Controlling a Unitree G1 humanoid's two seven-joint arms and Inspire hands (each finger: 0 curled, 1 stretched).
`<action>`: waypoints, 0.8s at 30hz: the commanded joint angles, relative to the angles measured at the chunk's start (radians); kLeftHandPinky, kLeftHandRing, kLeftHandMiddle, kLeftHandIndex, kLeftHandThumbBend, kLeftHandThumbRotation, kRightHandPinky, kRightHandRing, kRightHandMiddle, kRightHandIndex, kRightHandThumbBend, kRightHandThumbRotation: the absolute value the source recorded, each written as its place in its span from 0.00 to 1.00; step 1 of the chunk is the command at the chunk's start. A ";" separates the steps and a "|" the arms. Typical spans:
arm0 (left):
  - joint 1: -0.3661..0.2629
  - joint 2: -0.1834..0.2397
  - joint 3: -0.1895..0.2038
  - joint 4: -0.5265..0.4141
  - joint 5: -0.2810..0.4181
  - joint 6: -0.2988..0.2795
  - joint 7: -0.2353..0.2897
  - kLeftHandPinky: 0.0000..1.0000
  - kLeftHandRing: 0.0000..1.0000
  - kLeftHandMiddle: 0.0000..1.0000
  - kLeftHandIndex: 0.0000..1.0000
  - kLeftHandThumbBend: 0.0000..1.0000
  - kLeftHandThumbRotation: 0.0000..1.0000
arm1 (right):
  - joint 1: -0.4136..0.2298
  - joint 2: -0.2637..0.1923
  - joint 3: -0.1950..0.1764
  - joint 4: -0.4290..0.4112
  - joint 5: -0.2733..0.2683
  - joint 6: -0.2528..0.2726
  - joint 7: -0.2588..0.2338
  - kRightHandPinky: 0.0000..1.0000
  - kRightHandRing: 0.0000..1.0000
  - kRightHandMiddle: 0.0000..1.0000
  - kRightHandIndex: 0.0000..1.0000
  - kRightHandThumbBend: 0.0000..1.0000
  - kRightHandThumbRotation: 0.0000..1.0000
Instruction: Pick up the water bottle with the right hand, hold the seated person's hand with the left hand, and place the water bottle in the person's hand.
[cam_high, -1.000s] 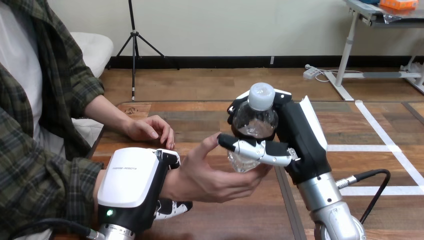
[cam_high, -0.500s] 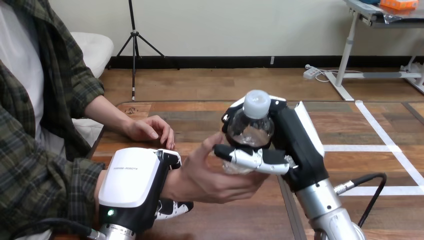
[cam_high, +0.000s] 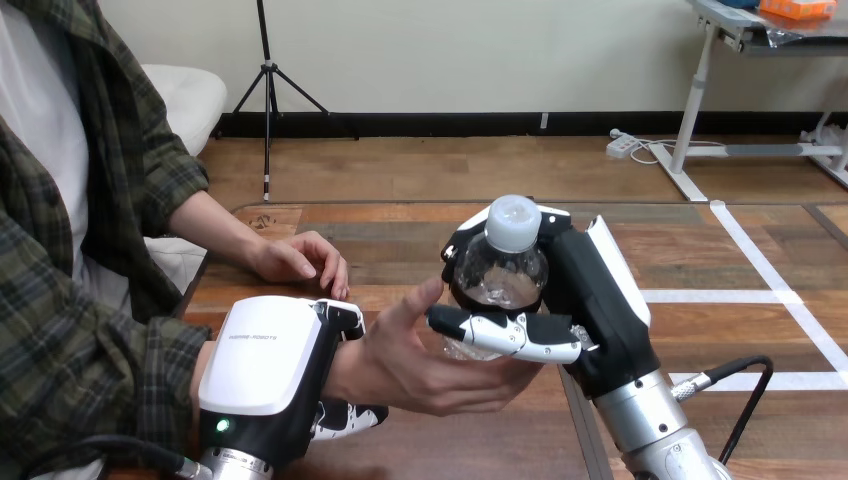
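**K:** Wooden tabletop (cam_high: 700, 255): dark planks, white tape lines (cam_high: 745, 250) on the right part. Handover status?

**M:** Right robot hand (cam_high: 597, 300) is clamped round the water bottle (cam_high: 503, 268), fingers behind it and thumb across the front, low down. The bottle is upright and capped. Its base is in or just over the person's near hand (cam_high: 425, 365). Can't tell whether it bears weight there. That palm faces sideways, toward the bottle, with fingers loosely cupped, not closed on the bottle.

**K:** Left side?

**M:** Left robot hand (cam_high: 268, 372) is wrapped round the person's wrist (cam_high: 350, 375), fingers curled underneath.

**K:** Risks?

**M:** My read:
- **Early release:** this is the main one. If the right robot hand lets go before the person's fingers close, a smooth round bottle resting against an open palm tips. Then it rolls across the tabletop, maybe off the edge.
- **Thumb in the way:** it sits between the bottle and the person's fingers. Opening it could nudge the bottle or catch those fingers.
- **Left arm pull:** any tug or twist on the wrist tilts the palm and dumps the bottle.

**K:** Any backup catch?

**M:** Unlikely. The person's far hand (cam_high: 300, 258) rests on the tabletop further back, well apart from the bottle.
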 joint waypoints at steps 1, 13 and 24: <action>-0.048 -0.017 -0.010 -0.039 -0.030 -0.030 -0.005 0.19 0.21 0.26 0.25 0.88 0.00 | -0.035 -0.001 0.000 -0.073 0.009 -0.016 0.003 0.32 0.36 0.40 0.44 0.70 0.00; -0.047 -0.018 -0.010 -0.045 -0.030 -0.025 -0.014 0.19 0.21 0.26 0.25 0.87 0.00 | -0.031 -0.003 0.016 -0.076 0.005 -0.041 0.021 0.30 0.34 0.39 0.43 0.71 0.00; -0.046 -0.020 -0.007 -0.046 -0.028 -0.027 -0.013 0.19 0.21 0.26 0.26 0.87 0.00 | -0.026 -0.001 0.029 -0.088 0.004 -0.031 0.037 0.30 0.34 0.39 0.43 0.71 0.00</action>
